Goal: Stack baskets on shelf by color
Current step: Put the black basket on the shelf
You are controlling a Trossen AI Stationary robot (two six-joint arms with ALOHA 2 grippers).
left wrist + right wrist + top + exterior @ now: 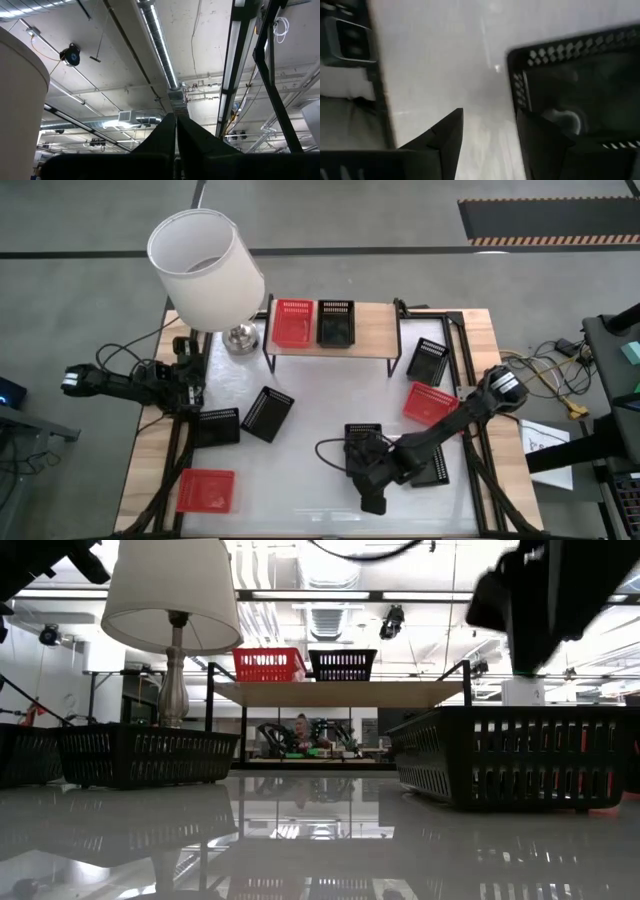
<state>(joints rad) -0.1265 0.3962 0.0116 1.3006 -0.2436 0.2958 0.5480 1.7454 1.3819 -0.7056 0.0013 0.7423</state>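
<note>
The shelf (375,330) stands at the table's far side, carrying one red basket (292,323) and one black basket (335,323) side by side. The same pair shows in the low view as the red basket (268,664) and the black basket (342,664). Other black baskets (267,413) (218,426) (428,362) and red baskets (430,403) (205,490) lie on the table. My right gripper (368,472) (490,112) is open, low over the edge of a black basket (362,438) (575,85) near the table's near middle. My left gripper (176,131) is shut, points up and holds nothing at the left edge. My right gripper stands open astride the black basket's perforated side wall (520,92), slanting down from above. One finger (540,142) is over the basket's inside and the other finger (447,137) is over the bare table. I cannot tell whether either touches it.
A lamp with a white shade (205,265) stands at the far left next to the shelf. Another black basket (432,467) lies under the right arm. Black frame rails (478,460) run along the table's sides. A white mat (300,480) covers the middle.
</note>
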